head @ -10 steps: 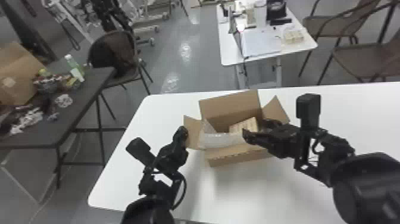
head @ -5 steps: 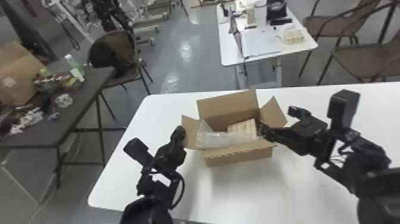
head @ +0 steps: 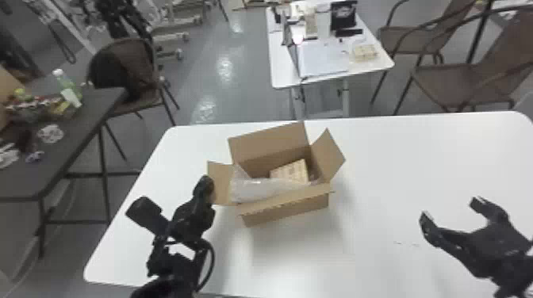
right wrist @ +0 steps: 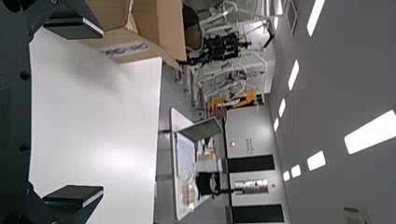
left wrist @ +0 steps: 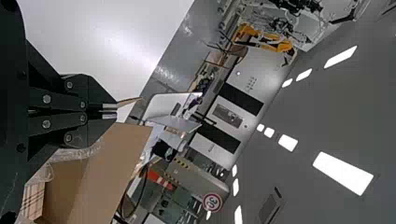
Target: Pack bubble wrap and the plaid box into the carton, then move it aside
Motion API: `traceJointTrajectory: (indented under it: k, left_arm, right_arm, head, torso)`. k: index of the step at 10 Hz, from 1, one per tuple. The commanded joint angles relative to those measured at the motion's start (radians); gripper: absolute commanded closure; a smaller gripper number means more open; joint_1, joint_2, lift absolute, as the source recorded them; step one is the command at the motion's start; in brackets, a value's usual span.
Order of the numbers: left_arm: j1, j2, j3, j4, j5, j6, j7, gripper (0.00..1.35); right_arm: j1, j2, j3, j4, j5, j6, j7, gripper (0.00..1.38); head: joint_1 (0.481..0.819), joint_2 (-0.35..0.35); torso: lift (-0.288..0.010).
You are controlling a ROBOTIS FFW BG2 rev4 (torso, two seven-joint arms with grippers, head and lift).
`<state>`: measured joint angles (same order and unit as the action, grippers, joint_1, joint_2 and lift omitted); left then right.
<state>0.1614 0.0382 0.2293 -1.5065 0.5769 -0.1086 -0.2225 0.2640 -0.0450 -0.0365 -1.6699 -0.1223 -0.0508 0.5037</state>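
Away from the carton [head: 289,211], the right gripper [head: 449,208] has withdrawn, fingers apart; left gripper [left wrist: 116,111] fingers together. Packing looks done; shifting remains.

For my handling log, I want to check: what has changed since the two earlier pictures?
The right claw has moved out from the carton, rightward and back towards the robot; it is open and empty. Any earlier grip is unclear. The head view has turned slightly right. The carton, bubble wrap and plaid box inside, and left claw stayed.
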Motion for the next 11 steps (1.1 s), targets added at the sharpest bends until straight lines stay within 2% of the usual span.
traceJointTrajectory:
  k: [1,2,4,6,7,8,9,11]
  left_arm:
    - [0.021,-0.020,0.010,-0.001,0.000,-0.039,0.025,1.21]
    - [0.033,-0.029,0.012,-0.001,-0.009,-0.079,0.071,1.21]
    - [0.047,-0.032,0.047,-0.001,-0.054,-0.177,0.209,1.21]
    - [0.035,-0.032,0.156,0.017,-0.118,-0.238,0.321,1.21]
    - [0.027,-0.034,0.180,0.026,-0.123,-0.281,0.408,1.21]
    - [0.032,-0.038,0.180,0.029,-0.135,-0.322,0.529,1.21]
    - [0.024,-0.041,0.182,0.046,-0.143,-0.342,0.607,1.21]
    - [0.010,-0.041,0.173,0.088,-0.123,-0.381,0.669,1.21]
  right_arm:
    - [0.081,0.011,-0.057,-0.034,0.003,-0.020,-0.027,0.12]
    - [0.113,0.024,-0.080,-0.045,-0.003,-0.020,-0.028,0.12]
    - [0.133,0.039,-0.079,-0.050,-0.017,-0.018,-0.025,0.12]
    - [0.121,0.043,-0.068,-0.041,-0.022,-0.004,-0.011,0.12]
    - [0.113,0.043,-0.068,-0.039,-0.022,0.008,0.001,0.12]
    - [0.103,0.043,-0.068,-0.034,-0.022,0.014,0.015,0.12]
    - [0.095,0.043,-0.066,-0.031,-0.020,0.019,0.027,0.12]
    - [0.080,0.043,-0.062,-0.021,-0.017,0.031,0.045,0.12]
  head:
    - [0.695,0.219]
    - [0.695,0.200]
    - [0.695,0.206]
    - [0.695,0.285]
    - [0.695,0.343]
    - [0.695,0.350]
    - [0.695,0.350]
    - [0.695,0.350]
  torso:
    - [-0.065]
    - [-0.065]
    - [-0.065]
    - [-0.065]
    - [-0.065]
    - [-0.065]
    - [-0.065]
    - [-0.065]
